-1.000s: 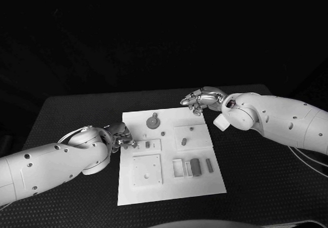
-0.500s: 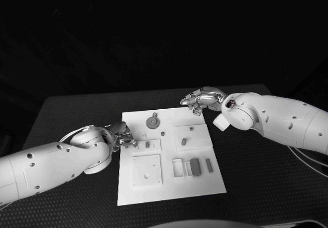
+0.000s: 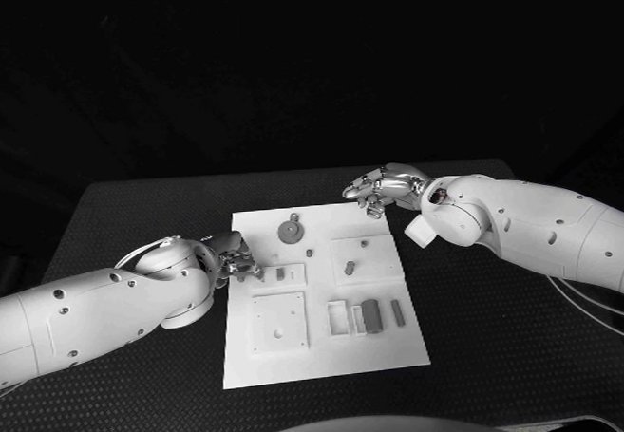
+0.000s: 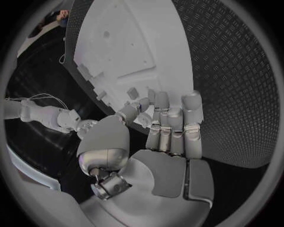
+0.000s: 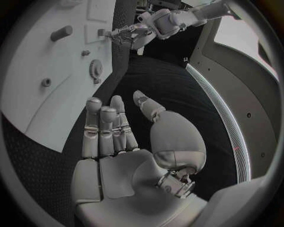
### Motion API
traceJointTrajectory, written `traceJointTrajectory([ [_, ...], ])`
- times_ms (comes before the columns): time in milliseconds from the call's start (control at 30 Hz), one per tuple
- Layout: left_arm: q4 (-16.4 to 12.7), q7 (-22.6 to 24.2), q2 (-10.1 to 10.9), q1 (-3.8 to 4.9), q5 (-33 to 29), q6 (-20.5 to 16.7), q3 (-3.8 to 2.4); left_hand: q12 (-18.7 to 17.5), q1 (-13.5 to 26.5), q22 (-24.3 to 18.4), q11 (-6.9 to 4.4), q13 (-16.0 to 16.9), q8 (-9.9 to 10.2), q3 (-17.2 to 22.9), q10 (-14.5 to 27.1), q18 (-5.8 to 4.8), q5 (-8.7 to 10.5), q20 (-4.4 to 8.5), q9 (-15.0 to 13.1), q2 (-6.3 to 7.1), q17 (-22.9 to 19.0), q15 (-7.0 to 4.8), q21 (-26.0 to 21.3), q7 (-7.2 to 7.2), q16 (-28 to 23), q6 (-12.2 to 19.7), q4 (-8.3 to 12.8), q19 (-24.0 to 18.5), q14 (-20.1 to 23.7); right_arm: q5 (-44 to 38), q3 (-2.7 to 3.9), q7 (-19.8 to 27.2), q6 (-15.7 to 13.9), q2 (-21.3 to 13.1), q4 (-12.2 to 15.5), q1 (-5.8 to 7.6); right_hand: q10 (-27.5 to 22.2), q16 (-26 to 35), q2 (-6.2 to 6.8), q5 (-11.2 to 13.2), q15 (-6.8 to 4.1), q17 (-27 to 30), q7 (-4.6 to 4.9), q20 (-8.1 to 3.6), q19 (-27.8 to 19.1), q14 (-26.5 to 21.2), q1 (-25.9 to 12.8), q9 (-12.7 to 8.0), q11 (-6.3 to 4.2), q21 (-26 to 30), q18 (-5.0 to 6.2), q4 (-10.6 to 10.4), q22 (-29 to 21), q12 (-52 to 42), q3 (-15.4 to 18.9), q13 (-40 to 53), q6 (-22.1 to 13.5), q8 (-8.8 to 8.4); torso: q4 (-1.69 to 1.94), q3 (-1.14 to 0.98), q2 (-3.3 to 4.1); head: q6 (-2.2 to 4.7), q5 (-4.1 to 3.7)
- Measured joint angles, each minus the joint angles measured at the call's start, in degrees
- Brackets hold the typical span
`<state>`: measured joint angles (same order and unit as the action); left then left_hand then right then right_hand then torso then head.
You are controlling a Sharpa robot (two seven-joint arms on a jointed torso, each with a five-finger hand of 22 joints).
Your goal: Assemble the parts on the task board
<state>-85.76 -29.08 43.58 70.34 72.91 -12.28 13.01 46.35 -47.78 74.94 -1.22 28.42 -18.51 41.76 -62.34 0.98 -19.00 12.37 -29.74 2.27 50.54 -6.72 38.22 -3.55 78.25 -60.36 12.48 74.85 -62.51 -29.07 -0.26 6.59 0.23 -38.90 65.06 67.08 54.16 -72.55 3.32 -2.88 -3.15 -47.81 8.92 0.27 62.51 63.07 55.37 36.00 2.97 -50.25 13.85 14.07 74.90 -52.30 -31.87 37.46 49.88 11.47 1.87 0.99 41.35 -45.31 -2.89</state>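
The white task board (image 3: 323,353) lies in the middle of the black table. On it are a round toothed disc (image 3: 293,232), a short peg (image 3: 350,267), a small block (image 3: 280,272) and two dark bars (image 3: 372,315) beside pale frames (image 3: 339,318). My left hand (image 3: 232,260) is at the board's left edge. In the left wrist view its fingers (image 4: 172,123) are bent, and the thumb tip meets them at the board's rim (image 4: 89,75). Whether they pinch anything is unclear. My right hand (image 3: 384,188) hovers at the board's far right corner. Its palm (image 5: 118,142) is bare and the thumb stands apart.
The dark textured table top (image 3: 507,304) extends on both sides of the board. My right forearm (image 3: 532,227) lies over the table's right side and my left forearm (image 3: 97,314) over its left. The right wrist view shows the disc (image 5: 94,69) and peg (image 5: 61,33) beyond the fingers.
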Motion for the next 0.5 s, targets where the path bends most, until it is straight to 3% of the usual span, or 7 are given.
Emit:
traceJointTrajectory([
  [100,-0.04,0.00,-0.08,0.00,-0.09,0.23,0.00,0.00,0.17,0.00,-0.01,0.03,-3.85,-0.32,-0.01,0.00,0.44,0.00,-0.05,0.59,0.00,-0.04,0.00,0.00,0.00,0.00,-0.32,0.00,-0.15,0.00,0.00,0.00,0.00,0.04,-0.01,0.00,0.00,0.00,0.00,0.00,0.00,0.00,0.10,-0.05,0.06,0.00,0.00,0.00,0.00,0.00,0.00,0.00,0.00,0.00,0.00,0.00,-0.09,0.00,0.01,0.01,0.00,-0.01,-0.14],
  [500,-0.03,0.03,-0.51,-0.06,-1.00,0.77,0.09,0.23,-0.15,-0.01,-0.01,0.11,-4.28,-0.20,-0.01,0.00,0.72,0.11,-0.47,0.35,0.28,-0.15,0.00,-0.03,-0.05,-0.03,-0.50,0.32,-0.27,0.01,0.00,-0.02,0.00,0.02,-0.01,0.00,0.00,0.00,0.00,0.00,0.00,0.00,0.09,-0.05,0.25,0.00,0.00,0.00,0.00,0.00,0.00,0.00,0.00,0.00,0.00,0.01,-0.09,0.00,-0.03,-0.03,0.00,-0.11,-0.30],
])
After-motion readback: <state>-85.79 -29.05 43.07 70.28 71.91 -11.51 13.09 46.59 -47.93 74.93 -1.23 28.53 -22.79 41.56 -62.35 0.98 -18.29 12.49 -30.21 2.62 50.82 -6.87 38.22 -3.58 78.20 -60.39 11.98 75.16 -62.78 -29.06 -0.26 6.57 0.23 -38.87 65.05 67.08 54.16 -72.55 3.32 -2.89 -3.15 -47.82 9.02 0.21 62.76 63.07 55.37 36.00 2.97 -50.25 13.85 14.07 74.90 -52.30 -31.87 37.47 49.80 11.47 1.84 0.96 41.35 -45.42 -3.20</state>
